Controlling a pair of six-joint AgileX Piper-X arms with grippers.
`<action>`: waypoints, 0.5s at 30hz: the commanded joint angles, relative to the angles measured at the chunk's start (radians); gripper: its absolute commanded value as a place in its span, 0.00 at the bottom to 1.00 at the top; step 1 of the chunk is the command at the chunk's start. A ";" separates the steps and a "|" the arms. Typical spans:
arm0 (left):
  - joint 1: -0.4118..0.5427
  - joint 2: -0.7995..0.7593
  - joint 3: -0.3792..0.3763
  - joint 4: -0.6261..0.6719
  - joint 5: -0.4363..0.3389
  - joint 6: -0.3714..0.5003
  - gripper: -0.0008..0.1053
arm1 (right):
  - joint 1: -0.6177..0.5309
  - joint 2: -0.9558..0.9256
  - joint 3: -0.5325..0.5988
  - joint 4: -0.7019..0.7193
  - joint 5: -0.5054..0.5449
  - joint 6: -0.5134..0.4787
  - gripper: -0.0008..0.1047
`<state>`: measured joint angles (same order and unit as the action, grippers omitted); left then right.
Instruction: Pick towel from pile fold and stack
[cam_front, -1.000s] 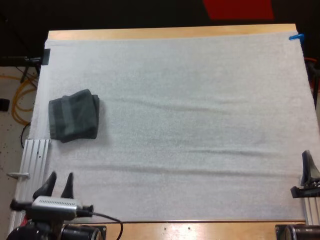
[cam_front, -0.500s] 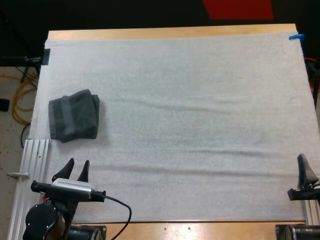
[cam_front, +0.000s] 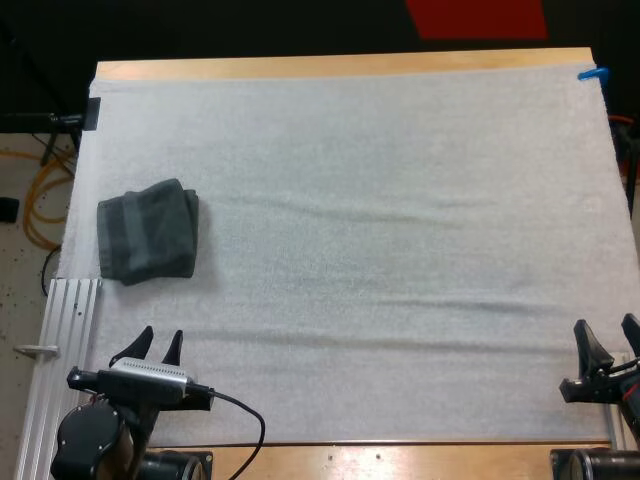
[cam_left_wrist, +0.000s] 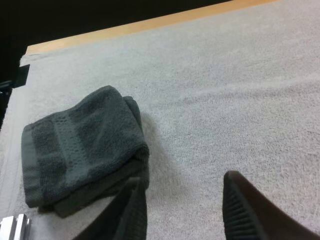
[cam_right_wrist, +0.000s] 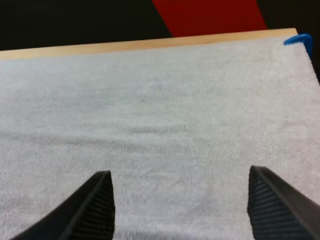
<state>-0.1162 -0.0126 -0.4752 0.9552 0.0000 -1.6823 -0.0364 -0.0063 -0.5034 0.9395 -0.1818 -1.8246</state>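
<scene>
Lying near left edge of mat (cam_front: 400, 200), towel (cam_front: 148, 232), left pincer (cam_front: 162, 336) spread nearby, right pincer (cam_front: 605, 334) spread opposite

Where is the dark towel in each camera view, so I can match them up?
High view: the dark towel lies at the left side of the mat, beyond my left gripper.
Left wrist view: the towel lies just ahead of my open left gripper.
Right wrist view: my right gripper hangs open over the mat.
Shared landmark: the table's far wooden edge.
</scene>
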 joint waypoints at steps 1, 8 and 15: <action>0.000 -0.140 0.000 -0.010 0.000 -0.002 0.34 | 0.001 -0.047 -0.003 0.032 -0.011 -0.012 0.54; 0.000 -0.140 0.000 -0.011 0.000 -0.002 0.34 | 0.001 -0.045 -0.003 0.053 -0.003 -0.012 0.54; 0.038 -0.140 0.000 -0.011 0.000 -0.002 0.34 | 0.001 -0.045 -0.003 0.053 -0.003 -0.012 0.54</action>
<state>-0.0801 -0.0126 -0.4752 0.9552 0.0000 -1.6823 -0.0364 -0.0063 -0.5008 0.9911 -0.1818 -1.8246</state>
